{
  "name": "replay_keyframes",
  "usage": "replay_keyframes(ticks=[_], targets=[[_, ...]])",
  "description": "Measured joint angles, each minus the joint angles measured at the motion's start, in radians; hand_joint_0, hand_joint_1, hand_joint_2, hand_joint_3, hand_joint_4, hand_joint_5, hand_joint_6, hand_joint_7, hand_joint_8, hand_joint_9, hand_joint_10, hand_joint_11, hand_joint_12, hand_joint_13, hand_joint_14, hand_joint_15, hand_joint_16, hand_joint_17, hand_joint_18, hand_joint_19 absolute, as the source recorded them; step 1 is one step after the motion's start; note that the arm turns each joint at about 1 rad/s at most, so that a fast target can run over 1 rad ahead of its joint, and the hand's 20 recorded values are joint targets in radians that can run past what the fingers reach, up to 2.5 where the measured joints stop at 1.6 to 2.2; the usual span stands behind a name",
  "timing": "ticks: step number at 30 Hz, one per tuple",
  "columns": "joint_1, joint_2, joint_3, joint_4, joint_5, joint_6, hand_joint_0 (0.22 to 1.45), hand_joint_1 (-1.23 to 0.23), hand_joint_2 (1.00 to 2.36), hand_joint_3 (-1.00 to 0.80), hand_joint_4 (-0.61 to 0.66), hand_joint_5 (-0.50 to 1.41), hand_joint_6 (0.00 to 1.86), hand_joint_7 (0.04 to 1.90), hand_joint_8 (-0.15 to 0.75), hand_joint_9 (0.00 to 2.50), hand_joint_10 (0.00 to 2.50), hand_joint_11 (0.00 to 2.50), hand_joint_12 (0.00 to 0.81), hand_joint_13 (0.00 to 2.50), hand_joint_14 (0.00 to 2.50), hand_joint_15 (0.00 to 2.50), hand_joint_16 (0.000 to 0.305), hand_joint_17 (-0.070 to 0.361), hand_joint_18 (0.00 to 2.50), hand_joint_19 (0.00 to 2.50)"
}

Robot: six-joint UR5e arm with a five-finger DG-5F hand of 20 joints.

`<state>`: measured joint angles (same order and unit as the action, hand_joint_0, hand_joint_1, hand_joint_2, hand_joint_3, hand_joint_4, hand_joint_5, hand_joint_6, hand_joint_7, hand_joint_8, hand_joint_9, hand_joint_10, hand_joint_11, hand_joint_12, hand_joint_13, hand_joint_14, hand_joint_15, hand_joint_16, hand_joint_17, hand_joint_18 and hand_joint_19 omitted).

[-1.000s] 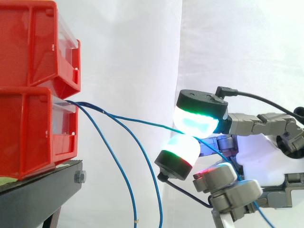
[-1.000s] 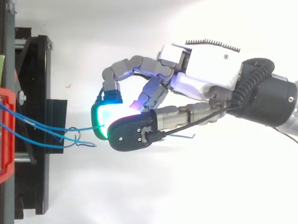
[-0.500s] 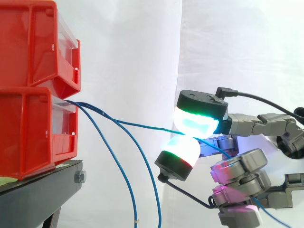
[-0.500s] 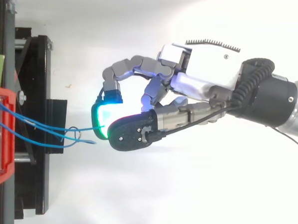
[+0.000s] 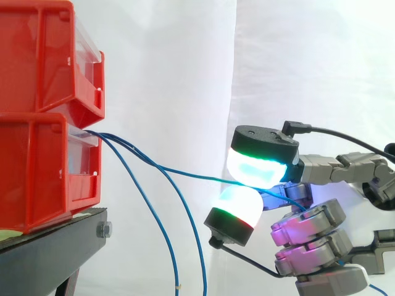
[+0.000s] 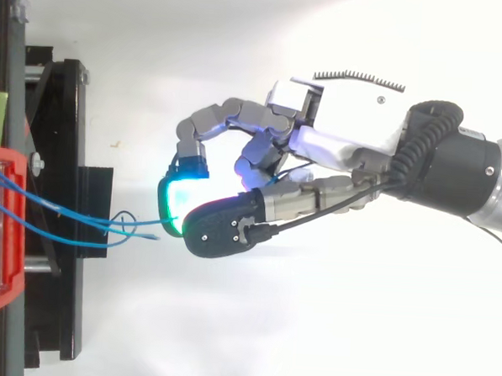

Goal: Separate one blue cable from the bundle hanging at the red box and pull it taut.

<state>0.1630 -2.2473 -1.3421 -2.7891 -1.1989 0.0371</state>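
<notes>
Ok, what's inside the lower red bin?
Blue cables leave the lower red bin at its clear front panel. The red walls cover the rest, so where they are fixed inside cannot be seen.

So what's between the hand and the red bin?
In the side view, the blue cable pinched in the hand spans that gap; two other blue cables hang near the red bin.

The bins [image 5: 37, 172] were red, the cables [image 5: 190, 175] blue, the stand [image 5: 43, 259] black, the curtain [image 5: 166, 74] white; the grey robot hand [image 6: 347, 117] had pads [image 5: 256, 169] glowing cyan and green.

Glossy red plastic bins [image 5: 43, 117], white cloth curtain [image 5: 296, 61]
</notes>
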Motion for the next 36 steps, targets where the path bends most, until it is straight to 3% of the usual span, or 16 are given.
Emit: replay_keyframes(ticks=[4,13,36], targets=[[0.000,0.000,0.000,-0.001,0.006,-0.023,0.66,-0.66,1.02,-0.23,0.10,-0.19,0.87,1.17,0.324,1.01,1.71,1.58,0.390,0.85,2.50,1.46,0.041,0.093,1.44,1.55],[0.003,0.001,0.000,-0.001,0.031,-0.067,0.65,-0.61,1.02,-0.30,0.15,-0.20,0.86,1.16,0.322,1.03,1.69,1.59,0.400,0.86,2.50,1.47,0.043,0.097,1.45,1.52],[0.010,0.001,0.000,0.000,0.046,-0.074,0.63,-0.58,1.01,-0.40,0.17,-0.19,0.85,1.16,0.324,1.05,1.63,1.64,0.391,0.89,2.50,1.47,0.044,0.100,1.43,1.50]])
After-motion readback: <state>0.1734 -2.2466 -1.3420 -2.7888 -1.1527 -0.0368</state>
